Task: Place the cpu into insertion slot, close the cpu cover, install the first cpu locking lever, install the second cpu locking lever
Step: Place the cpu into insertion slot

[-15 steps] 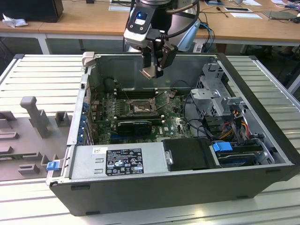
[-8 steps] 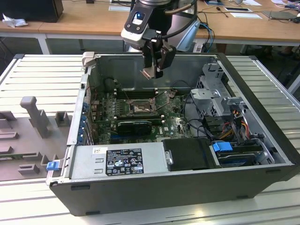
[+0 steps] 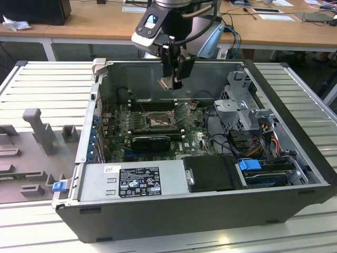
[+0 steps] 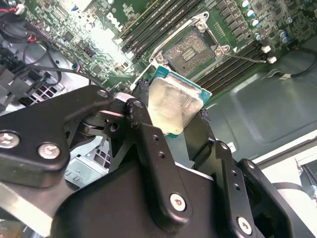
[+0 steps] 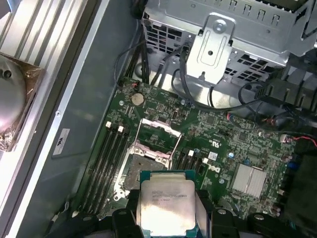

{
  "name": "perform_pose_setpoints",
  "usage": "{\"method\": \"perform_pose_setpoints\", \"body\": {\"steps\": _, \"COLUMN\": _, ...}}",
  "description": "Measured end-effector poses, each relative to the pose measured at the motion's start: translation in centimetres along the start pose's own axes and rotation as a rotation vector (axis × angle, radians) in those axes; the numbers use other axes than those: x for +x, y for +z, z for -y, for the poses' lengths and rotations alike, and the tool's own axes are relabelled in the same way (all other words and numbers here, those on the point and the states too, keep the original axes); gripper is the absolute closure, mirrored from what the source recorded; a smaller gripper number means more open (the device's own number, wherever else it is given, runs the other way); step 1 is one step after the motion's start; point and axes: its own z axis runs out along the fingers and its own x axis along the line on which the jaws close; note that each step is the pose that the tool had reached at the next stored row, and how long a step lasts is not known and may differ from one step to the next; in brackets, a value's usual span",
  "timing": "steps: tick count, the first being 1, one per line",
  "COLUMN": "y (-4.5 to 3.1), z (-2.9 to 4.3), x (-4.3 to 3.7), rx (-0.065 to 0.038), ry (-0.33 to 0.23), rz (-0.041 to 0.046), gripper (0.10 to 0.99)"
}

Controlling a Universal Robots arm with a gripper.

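Note:
My gripper [image 3: 169, 81] hangs above the open computer case, shut on the cpu [image 3: 167, 83], a small flat square chip with a pale metal top. In both wrist views the cpu [image 4: 173, 106] [image 5: 166, 206] sits clamped by its edges between the black fingers [image 4: 143, 124]. The insertion slot [image 5: 142, 168] [image 4: 190, 49] [image 3: 157, 122] lies bare on the green motherboard below, apart from the chip. The cpu cover [image 5: 161, 125], a thin silver frame, stands tilted up at one side of the slot.
Memory slots [image 5: 106, 153] flank the socket. A metal drive cage [image 5: 218, 44] with black cables [image 3: 221, 132] sits on the exterior view's right. A power supply [image 3: 137, 182] runs along the case's near side, and a long black block [image 3: 151, 141] lies just in front of the socket.

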Motion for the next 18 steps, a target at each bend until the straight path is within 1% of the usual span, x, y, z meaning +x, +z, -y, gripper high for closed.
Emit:
{"method": "perform_pose_setpoints", "body": {"steps": 2, "y": 0.07, "z": 0.14, "x": 0.05, "rx": 0.000, "ry": 0.015, "rz": 0.0013, "gripper": 0.561}}
{"method": "perform_pose_setpoints", "body": {"steps": 8, "y": 0.23, "z": 0.18, "x": 0.05, "rx": -0.001, "ry": 0.038, "rz": 0.0032, "gripper": 0.561}}
{"method": "perform_pose_setpoints", "body": {"steps": 13, "y": 0.91, "z": 0.24, "x": 0.04, "rx": -0.001, "ry": 0.057, "rz": 0.0050, "gripper": 0.561}}
{"method": "perform_pose_setpoints", "body": {"steps": 18, "y": 1.07, "z": 0.25, "x": 0.04, "rx": -0.001, "ry": 0.075, "rz": 0.0065, "gripper": 0.561}}
